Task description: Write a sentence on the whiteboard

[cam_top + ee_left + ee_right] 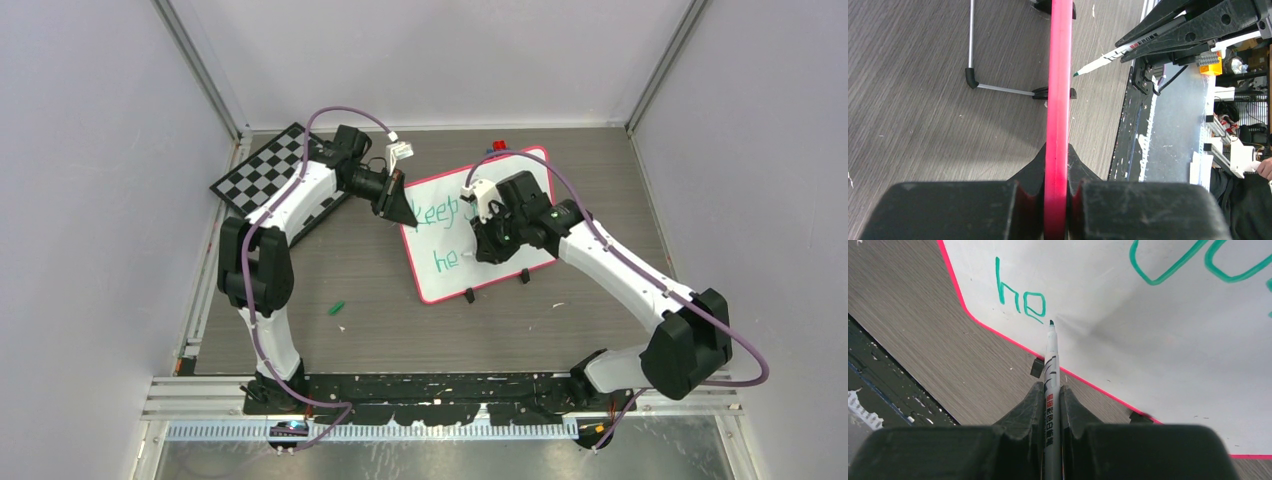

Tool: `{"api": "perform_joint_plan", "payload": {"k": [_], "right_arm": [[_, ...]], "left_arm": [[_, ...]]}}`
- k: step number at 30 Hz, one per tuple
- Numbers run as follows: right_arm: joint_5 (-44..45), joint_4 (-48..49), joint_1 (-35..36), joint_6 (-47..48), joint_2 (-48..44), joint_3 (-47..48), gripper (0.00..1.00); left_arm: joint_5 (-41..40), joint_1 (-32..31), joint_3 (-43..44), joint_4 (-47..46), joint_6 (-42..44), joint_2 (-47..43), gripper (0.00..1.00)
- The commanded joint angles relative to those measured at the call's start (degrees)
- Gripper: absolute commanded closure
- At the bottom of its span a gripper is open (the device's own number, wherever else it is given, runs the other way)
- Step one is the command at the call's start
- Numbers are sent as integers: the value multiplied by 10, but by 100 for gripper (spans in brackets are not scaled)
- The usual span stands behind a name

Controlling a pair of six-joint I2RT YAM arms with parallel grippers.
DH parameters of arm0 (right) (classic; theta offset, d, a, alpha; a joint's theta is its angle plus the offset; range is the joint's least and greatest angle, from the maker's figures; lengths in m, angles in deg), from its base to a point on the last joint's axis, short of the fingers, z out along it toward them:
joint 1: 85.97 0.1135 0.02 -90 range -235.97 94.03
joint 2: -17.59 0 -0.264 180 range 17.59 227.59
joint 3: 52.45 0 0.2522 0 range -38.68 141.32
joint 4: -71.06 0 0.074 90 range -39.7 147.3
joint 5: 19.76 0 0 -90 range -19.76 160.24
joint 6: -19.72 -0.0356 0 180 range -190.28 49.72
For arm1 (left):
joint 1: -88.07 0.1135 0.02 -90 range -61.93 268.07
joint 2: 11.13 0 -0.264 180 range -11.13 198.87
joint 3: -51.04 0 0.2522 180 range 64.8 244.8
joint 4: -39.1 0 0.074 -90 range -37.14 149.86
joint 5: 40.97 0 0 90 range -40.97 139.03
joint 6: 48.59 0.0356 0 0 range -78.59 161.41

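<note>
The whiteboard (pixel 450 280) stands tilted on its two black feet mid-table, with a red-pink rim. Green lettering (pixel 445 260) on it reads "keep" plus part of a word above and "he" below; the right arm hides the rest. In the right wrist view the "he" (pixel 1020 296) is plain. My left gripper (pixel 398 207) is shut on the board's left rim (pixel 1058 100), seen edge-on. My right gripper (pixel 490 245) is shut on a white marker (pixel 1051 370), its green tip (pixel 1051 322) at the board just right of the "e". The marker also shows in the left wrist view (pixel 1108 57).
A black-and-white chessboard (pixel 270 175) lies at the back left under the left arm. A green marker cap (pixel 337 308) lies on the table left of the board. Small red and blue items (pixel 499 146) sit behind the board's top edge. The cell walls stand at the left, back and right.
</note>
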Motion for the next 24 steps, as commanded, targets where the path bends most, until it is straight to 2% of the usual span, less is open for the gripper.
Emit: {"api": "perform_joint_plan", "payload": {"k": [1,14,24], "right_arm": [[18,24,-2,-9,10,27,100],[3,44,1,-22,33,32,100],[7,42,2,-16,22,-9,100]], "left_arm": [[-27,2,-5,-3,13,-30,100],[-27,2,-9,-4,14,-30,100],[-27,2,-9,-3,14,-28,100]]}}
